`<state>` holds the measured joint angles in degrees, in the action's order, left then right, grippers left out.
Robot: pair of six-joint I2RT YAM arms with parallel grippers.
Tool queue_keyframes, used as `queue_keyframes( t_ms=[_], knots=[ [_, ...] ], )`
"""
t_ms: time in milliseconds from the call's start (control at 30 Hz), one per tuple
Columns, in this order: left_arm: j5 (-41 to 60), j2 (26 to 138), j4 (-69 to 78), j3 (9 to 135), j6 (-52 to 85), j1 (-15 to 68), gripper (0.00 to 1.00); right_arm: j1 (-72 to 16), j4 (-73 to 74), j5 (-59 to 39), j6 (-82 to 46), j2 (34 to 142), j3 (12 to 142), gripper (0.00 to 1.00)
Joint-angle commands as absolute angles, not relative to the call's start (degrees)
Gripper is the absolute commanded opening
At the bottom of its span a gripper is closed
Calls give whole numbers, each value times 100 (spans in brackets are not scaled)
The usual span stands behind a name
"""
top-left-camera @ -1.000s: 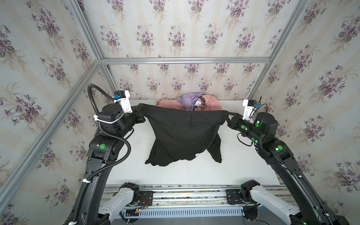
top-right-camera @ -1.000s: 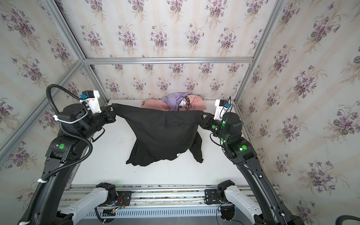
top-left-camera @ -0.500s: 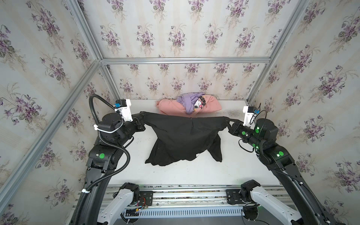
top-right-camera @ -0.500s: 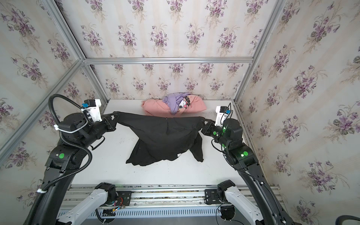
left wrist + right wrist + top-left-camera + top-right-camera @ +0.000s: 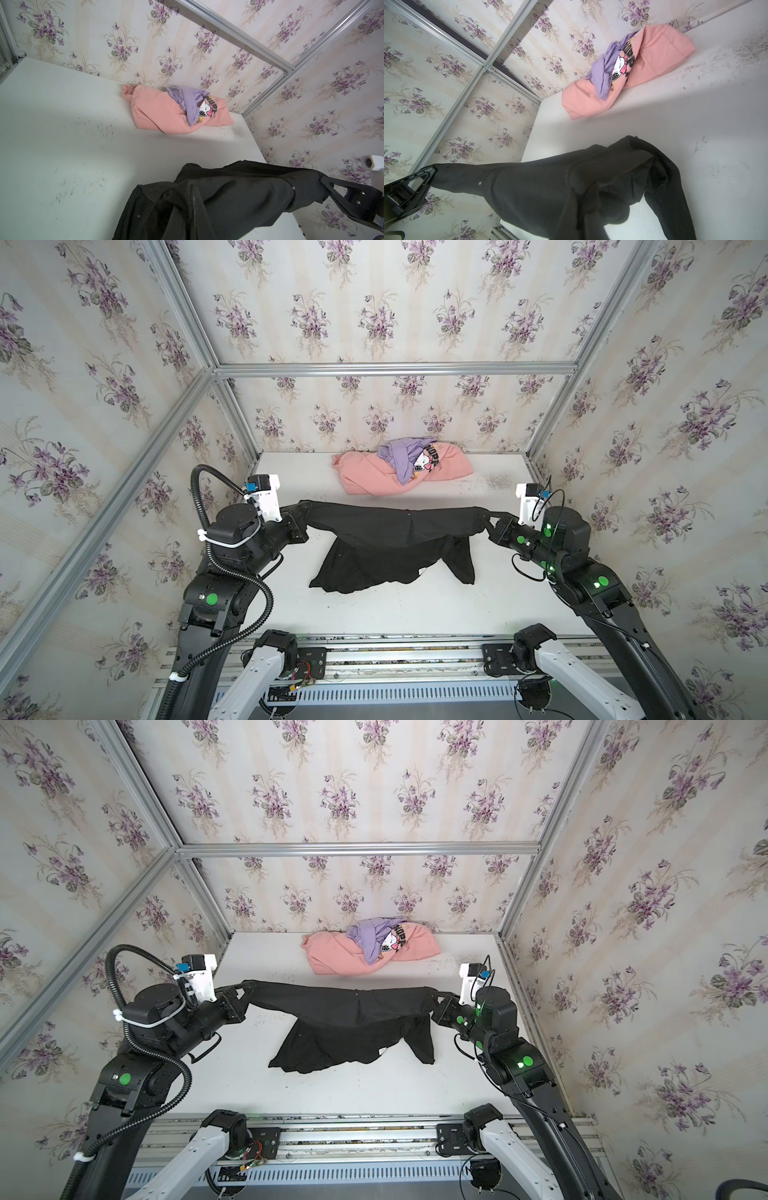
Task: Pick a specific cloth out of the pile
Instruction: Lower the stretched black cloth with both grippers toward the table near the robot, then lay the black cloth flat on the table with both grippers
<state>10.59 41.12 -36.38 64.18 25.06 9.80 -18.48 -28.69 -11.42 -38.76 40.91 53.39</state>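
In both top views the left hand [image 5: 302,509] and right hand [image 5: 487,519] each pinch an end of the cloth [image 5: 386,531], strung near the pile [image 5: 399,472] but apart from it, hem on the desk [image 5: 374,614]. Each wrist view confirms the gap. Picking looks done; next, lower and release.

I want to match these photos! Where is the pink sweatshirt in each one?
In a top view: pink sweatshirt by the far wall, middle.
In a top view: sweatshirt there too.
Left wrist: sweatshirt by the wall, past the black cloth.
Right wrist: sweatshirt likewise.
Shared landmark: lilac garment on it.
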Motion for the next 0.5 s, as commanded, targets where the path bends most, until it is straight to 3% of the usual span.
queue_keyframes(
  t_ms=[0,467],
  knots=[
    [957,3995,-3867,6371,2492,992,3,-1838,-3156,-1096,-3855,4000,5382,2],
    [807,3534,-4343,5672,2944,1313,0,-1842,-4362,-1225,-3705,3641,5451,1]
  ],
)
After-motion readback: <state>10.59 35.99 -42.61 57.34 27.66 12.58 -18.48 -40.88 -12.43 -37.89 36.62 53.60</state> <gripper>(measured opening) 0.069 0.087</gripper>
